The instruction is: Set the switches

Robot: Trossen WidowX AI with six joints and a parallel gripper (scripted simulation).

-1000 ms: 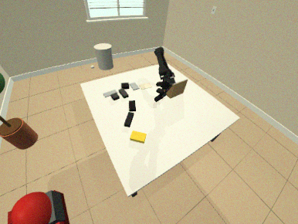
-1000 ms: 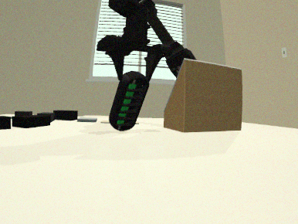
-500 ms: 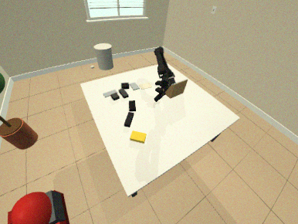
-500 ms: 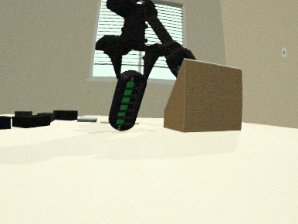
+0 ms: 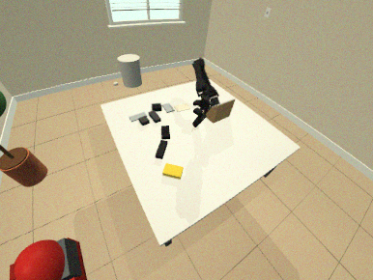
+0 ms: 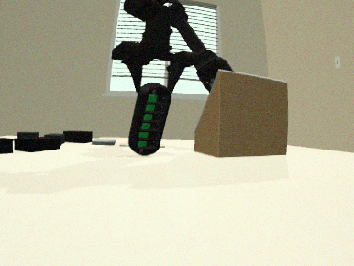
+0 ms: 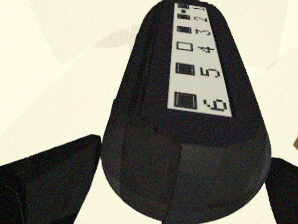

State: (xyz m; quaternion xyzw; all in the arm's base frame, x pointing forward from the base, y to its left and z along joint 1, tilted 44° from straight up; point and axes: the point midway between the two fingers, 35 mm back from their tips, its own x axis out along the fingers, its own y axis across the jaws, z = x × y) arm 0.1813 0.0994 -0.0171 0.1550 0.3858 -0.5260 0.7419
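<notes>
The dark controller unit (image 5: 198,119) (image 6: 150,118) (image 7: 145,150) is tilted steeply on end, its lower end at or just above the bench (image 5: 242,154) (image 6: 183,220). My gripper (image 6: 154,90) (image 7: 186,151) is shut on its upper end, one finger on each side. The underside label (image 7: 199,85) faces the wrist camera: squares 1, 2, 3, 5 and 6 look filled, square 4 is empty. Square 1 is small and close to the frame's top edge. In the exterior view the switch side shows a column of six green ends; which ends are pressed down I cannot tell.
A brown slant-topped block (image 5: 221,112) (image 6: 252,115) stands close beside the gripper. Several black modules lie on the bench, among them one black block (image 5: 165,131). A yellow block (image 5: 173,171), a grey plate (image 5: 167,108) and a cream plate (image 5: 182,107) lie there too.
</notes>
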